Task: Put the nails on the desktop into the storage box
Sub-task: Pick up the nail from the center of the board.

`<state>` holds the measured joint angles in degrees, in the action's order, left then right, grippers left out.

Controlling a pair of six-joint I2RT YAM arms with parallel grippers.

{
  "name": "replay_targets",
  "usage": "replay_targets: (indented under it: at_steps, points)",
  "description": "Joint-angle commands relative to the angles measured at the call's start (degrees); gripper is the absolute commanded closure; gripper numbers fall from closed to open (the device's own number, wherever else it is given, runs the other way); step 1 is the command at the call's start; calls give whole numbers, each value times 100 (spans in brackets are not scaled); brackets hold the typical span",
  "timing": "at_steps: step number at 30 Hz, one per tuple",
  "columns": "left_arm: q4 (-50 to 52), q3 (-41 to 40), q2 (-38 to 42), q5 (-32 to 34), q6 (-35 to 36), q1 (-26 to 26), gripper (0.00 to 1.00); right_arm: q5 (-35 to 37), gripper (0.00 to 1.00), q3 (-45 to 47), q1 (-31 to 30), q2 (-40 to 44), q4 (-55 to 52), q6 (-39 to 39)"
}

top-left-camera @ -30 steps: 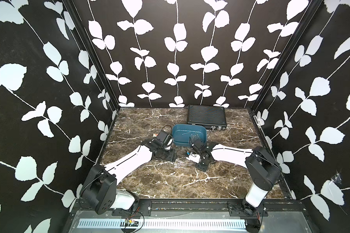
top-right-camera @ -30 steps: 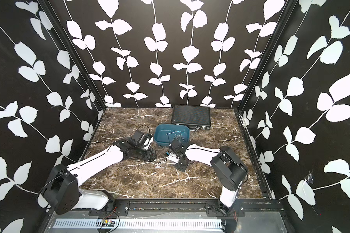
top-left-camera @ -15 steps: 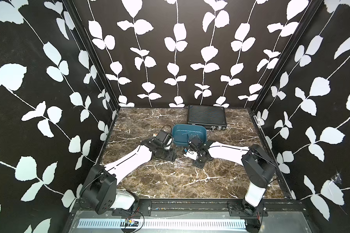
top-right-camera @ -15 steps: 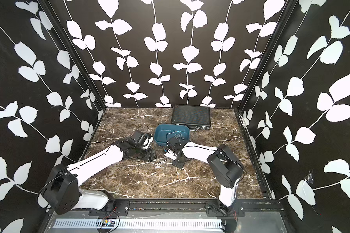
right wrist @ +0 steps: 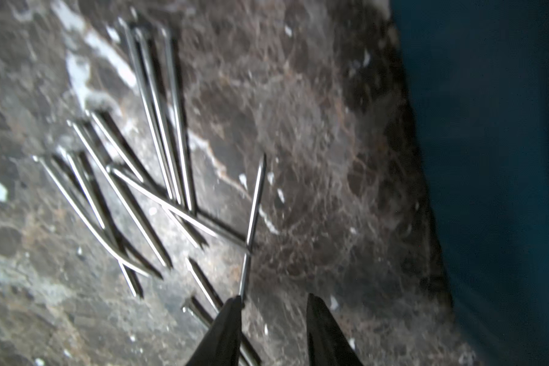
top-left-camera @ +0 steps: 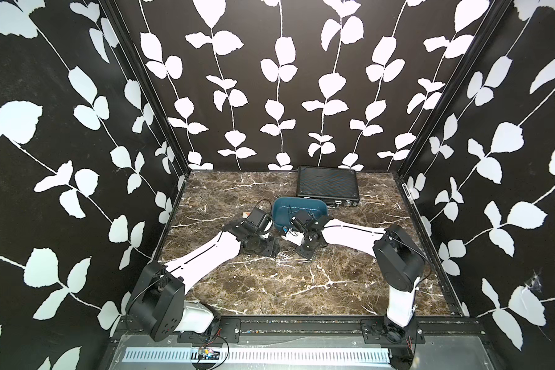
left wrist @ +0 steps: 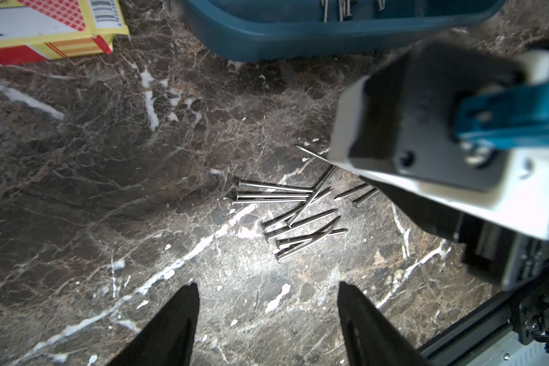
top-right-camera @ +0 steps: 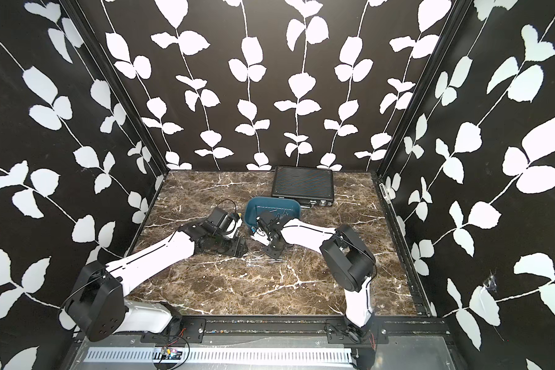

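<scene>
Several thin silvery nails point(top-left-camera: 288, 258) point(top-right-camera: 259, 260) lie in a loose heap on the brown marble desktop point(top-left-camera: 269, 288), in front of the teal storage box point(top-left-camera: 277, 220) point(top-right-camera: 253, 209). A few more nails point(left wrist: 339, 8) lie inside the box point(left wrist: 298, 35). My left gripper point(left wrist: 267, 286) is open just short of the heap point(left wrist: 292, 212), with nothing between its fingers. My right gripper point(right wrist: 273, 298) hangs low over the other side of the heap point(right wrist: 146, 177), jaws apart. One nail point(right wrist: 252, 221) ends at the tip of one right finger point(right wrist: 229, 320); the gap is empty.
A black ribbed case point(top-left-camera: 327, 182) stands behind the storage box at the back wall. A yellow, red and white card box point(left wrist: 45, 28) lies left of the storage box. My right wrist point(left wrist: 441, 126) overhangs part of the heap. The box wall point(right wrist: 488, 158) stands close beside my right gripper.
My right gripper has slid a little to the left, closer over the heap of nails. The left arm has kept still.
</scene>
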<state>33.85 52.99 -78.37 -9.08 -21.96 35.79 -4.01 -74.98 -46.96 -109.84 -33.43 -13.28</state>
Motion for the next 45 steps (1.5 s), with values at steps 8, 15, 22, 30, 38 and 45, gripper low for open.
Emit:
replay_targets:
  at_steps: [8, 15, 22, 30, 38, 45]
  points:
    - [185, -138, 212, 38, 24, -98, 28, -101, 63, -307, -129, -239, 26, 230]
    - [175, -135, 131, -33, 60, -149, 28, -91, 63, -143, -129, -318, 91, 314]
    - [217, -157, 137, -42, 60, -181, 28, -93, 65, -56, -129, -544, 170, 423]
    - [313, -45, 90, -37, 104, -237, 28, 51, 67, 125, 78, -688, 144, 583]
    - [280, 122, -134, -116, 126, -250, 28, 893, 67, 99, 273, -648, -316, 546]
    - [286, 298, -292, -155, 183, -248, 28, 1259, 68, 52, 276, -703, -603, 524]
